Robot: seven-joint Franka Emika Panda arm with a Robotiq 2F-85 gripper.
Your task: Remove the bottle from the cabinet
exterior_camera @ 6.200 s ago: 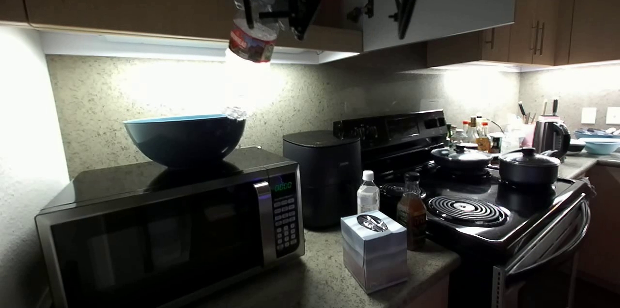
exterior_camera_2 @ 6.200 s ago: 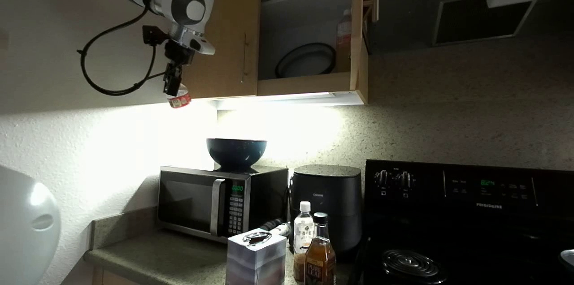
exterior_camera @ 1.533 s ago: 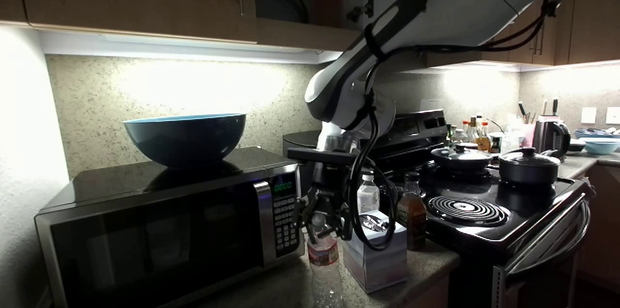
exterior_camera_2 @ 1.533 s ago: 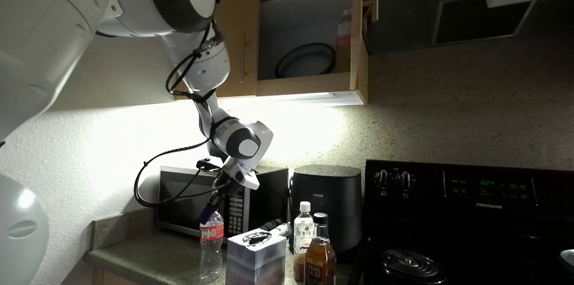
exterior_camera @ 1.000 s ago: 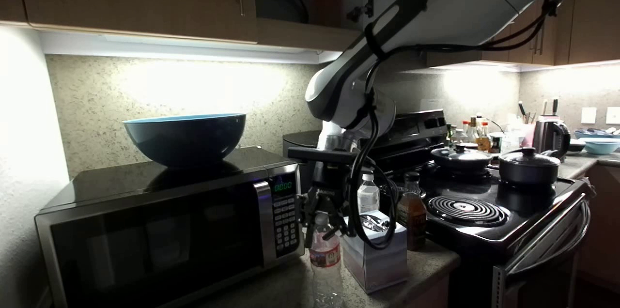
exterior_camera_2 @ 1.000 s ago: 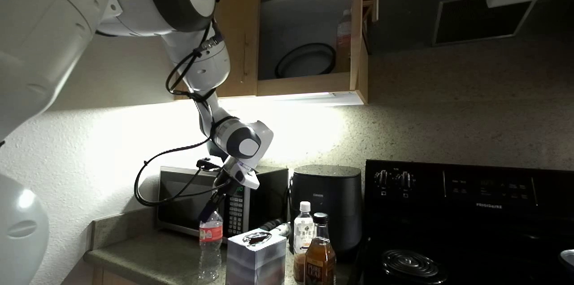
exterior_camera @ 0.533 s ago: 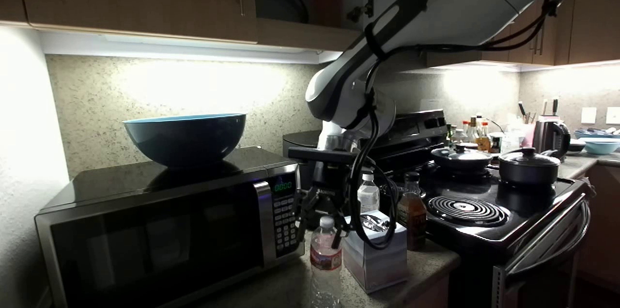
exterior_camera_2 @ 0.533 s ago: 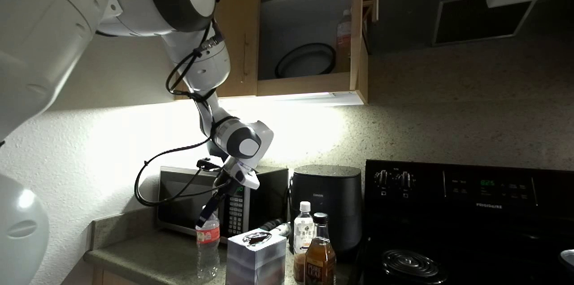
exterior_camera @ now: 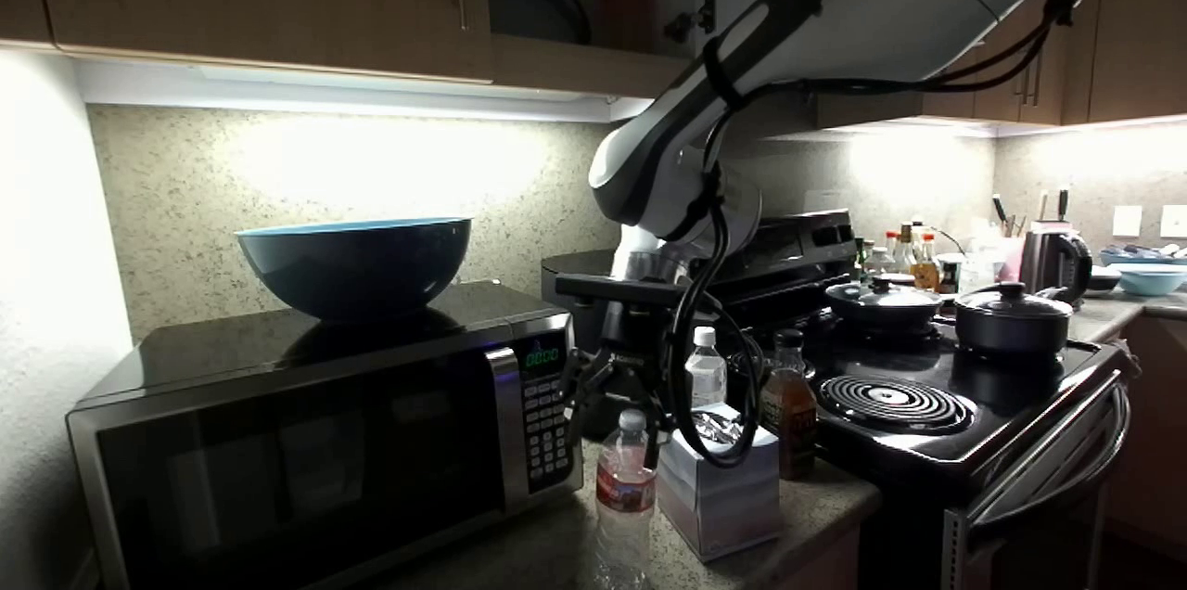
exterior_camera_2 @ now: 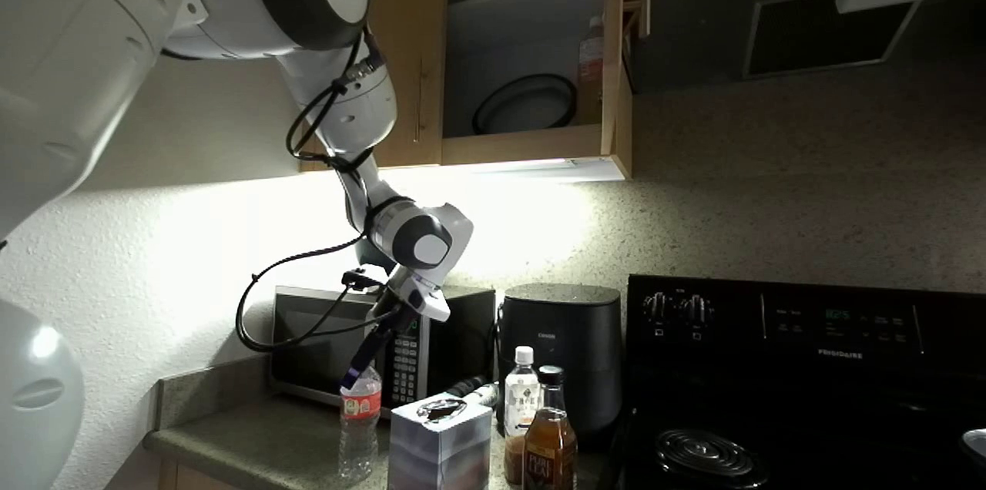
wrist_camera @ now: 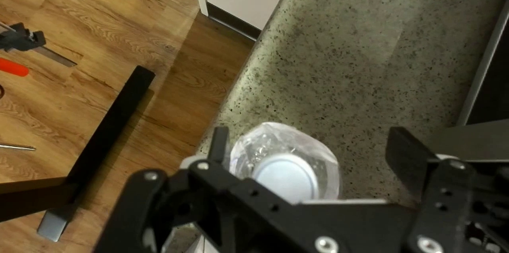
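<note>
A clear bottle with a red label [exterior_camera: 626, 490] and a white cap [wrist_camera: 287, 177] stands upright on the counter in both exterior views. Around its upper part my gripper [exterior_camera: 614, 443] points down, jaws wide apart. In the wrist view the cap sits between the fingers, nearer the left one; a gap shows to the right finger [wrist_camera: 407, 157]. Whether the left finger touches the bottle I cannot tell. Above, the wooden cabinet [exterior_camera_2: 524, 145] has one door swung out. Inside it, a reddish bottle with a pale top [exterior_camera_2: 591, 62] stands beside a round dish [exterior_camera_2: 485, 116].
A tissue box [exterior_camera_2: 439, 444] stands right beside the red-labelled bottle, with a white-capped bottle [exterior_camera_2: 523, 390] and a brown tea bottle [exterior_camera_2: 549, 451] behind it. The microwave [exterior_camera: 306, 469] bears a large bowl [exterior_camera: 357, 270]. In the wrist view the counter edge [wrist_camera: 234, 94] runs close to the bottle.
Six seconds ago the gripper held the red-labelled bottle up by the cabinet. It then came down to the counter, and over the last second the jaws spread and the arm shifted slightly.
</note>
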